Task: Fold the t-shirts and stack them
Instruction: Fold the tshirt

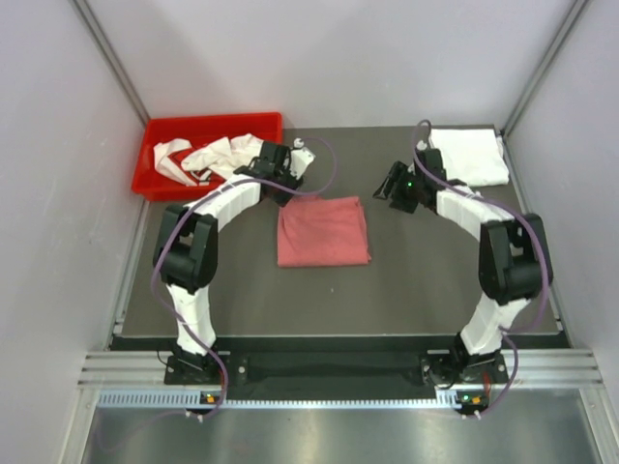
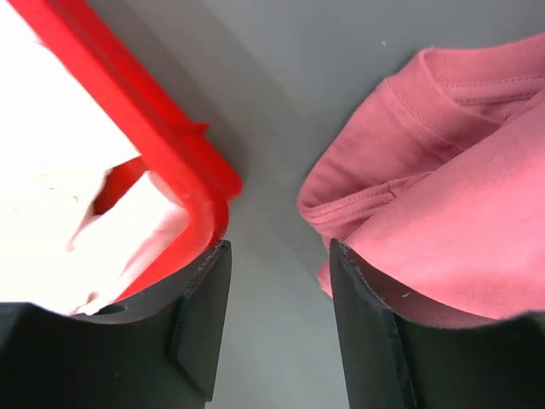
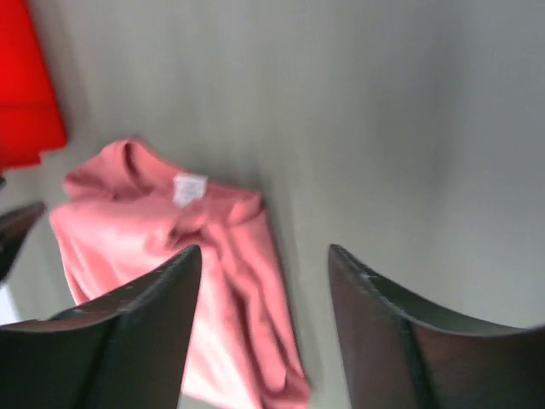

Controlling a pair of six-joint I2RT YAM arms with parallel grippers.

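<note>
Reads as partway through. Starts from the table (image 1: 426, 280), dark and flat, carrying all else. Finds the red bin (image 1: 213, 120) at the far left corner, holding crumpled white t-shirts (image 1: 208, 155), unfolded and judged as work outstanding; cannot tell how many. Locates the pink t-shirt (image 1: 323, 230) at mid-table, folded to a rough rectangle, lying flat, apart from the bin and well apart from any other folded item; appears folded but not stacked. Locates a folded white t-shirt (image 1: 469, 155) at the far right corner, neat and flat, judged as the start of the stack. Leaves, by this judgement: moving the pink piece onto the white one, then folding and stacking the bin contents. Places the left gripper (image 2: 279, 256) low above bare table between the bin's corner and the pink collar edge, fingers (image 2: 200, 324) parted with nothing between them. Places the right gripper (image 3: 264, 256) above bare table to the right of the pink piece, fingers (image 3: 392, 332) likewise set apart, gripping nothing.
</note>
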